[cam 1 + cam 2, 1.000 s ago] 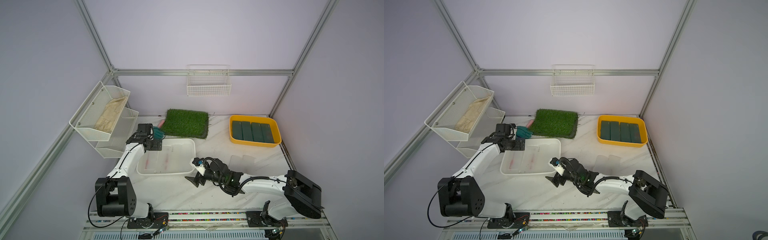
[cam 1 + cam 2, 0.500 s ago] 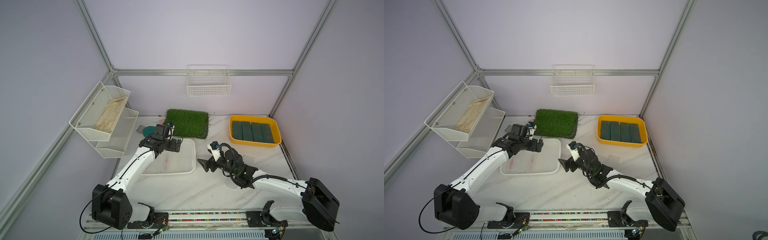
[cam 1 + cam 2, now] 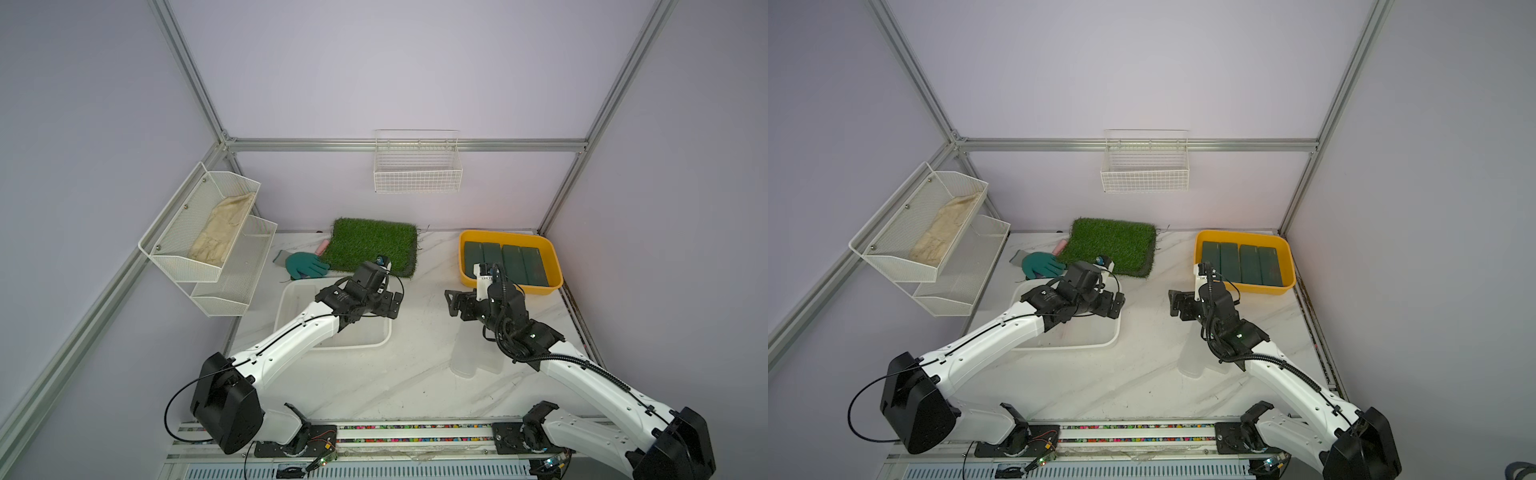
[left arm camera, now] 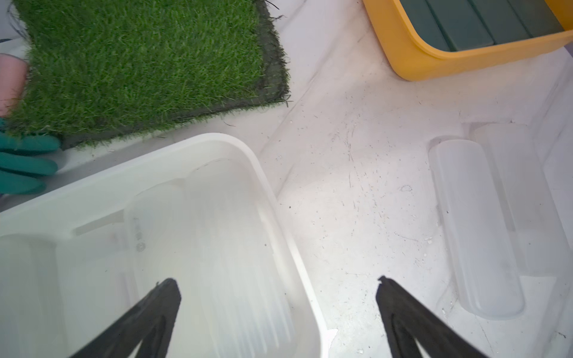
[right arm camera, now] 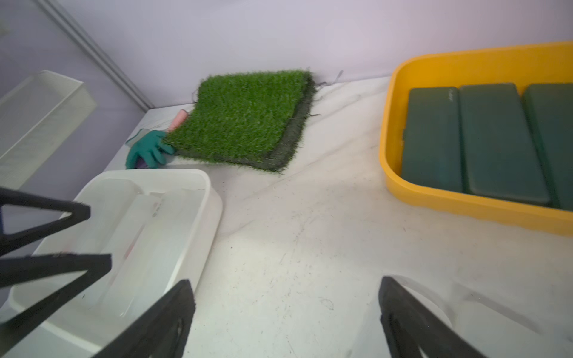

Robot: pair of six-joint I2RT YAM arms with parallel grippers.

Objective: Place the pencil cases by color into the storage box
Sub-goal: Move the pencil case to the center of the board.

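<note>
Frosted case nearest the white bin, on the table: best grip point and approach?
Likely mid-length across its narrow width, from above: the frosted case lies flat, long and rounded. A second case lies close alongside, so clearance there looks tight.

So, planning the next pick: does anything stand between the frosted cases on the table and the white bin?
Only the left claw, open, hovering over the white bin at the rim facing the frosted cases. The table between them is bare.
</note>
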